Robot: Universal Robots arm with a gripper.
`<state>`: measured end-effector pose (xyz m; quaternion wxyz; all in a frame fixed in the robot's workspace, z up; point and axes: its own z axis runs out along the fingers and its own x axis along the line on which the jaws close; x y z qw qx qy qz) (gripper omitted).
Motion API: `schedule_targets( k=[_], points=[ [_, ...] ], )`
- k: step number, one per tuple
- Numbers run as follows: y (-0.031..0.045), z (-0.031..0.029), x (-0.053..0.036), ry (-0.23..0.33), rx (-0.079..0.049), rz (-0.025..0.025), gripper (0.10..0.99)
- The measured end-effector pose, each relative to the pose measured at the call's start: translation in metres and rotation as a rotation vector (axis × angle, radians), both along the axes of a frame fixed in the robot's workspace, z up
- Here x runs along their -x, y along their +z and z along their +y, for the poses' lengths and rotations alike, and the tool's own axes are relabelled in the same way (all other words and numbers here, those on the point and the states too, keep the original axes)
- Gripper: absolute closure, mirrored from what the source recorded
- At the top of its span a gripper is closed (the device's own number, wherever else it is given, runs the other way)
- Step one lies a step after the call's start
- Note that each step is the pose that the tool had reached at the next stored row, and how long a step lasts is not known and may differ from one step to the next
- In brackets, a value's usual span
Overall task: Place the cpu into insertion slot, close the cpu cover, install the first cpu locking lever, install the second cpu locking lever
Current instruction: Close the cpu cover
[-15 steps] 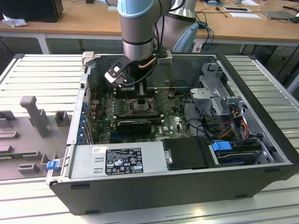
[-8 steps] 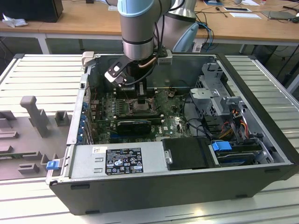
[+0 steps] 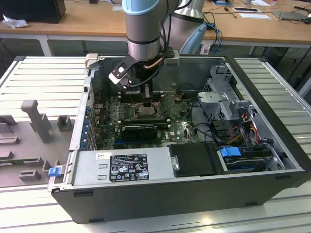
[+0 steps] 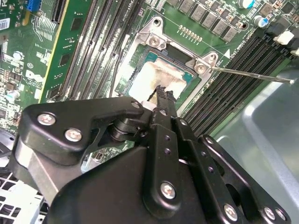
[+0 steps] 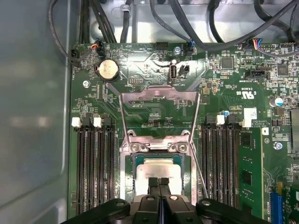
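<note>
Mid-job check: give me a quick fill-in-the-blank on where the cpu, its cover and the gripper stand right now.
1. The cpu sits in the insertion slot on the ___ motherboard.
2. The cpu cover is swung ___, away from the chip.
3. The gripper, fingers together, hangs directly over the ___.

Missing words: green; open; cpu.

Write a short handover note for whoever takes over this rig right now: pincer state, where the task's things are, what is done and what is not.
The pincer is shut, its tips right over the cpu; whether they touch cannot be told.
The cpu lies flat in the insertion slot.
The cpu cover is open, lying back from the slot.
One thin lever rod stands free beside the slot, unlatched.
Done: cpu placed. Not done: cover closed, both levers installed.
</note>
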<state>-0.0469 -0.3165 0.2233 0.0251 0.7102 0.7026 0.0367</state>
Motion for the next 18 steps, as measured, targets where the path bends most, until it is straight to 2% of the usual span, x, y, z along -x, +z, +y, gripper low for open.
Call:
schedule_targets(
  k=[2,4,15,18],
  points=[
    [0.0006,0.0000,-0.0003,0.000,0.000,0.0000,0.980],
    [0.0007,-0.0012,-0.0037,0.000,-0.005,0.0020,0.980],
    [0.0047,-0.0020,-0.0048,0.000,-0.006,0.0024,0.980],
    [0.0049,-0.0021,-0.0084,-0.001,-0.006,0.0030,0.980]
  ],
)
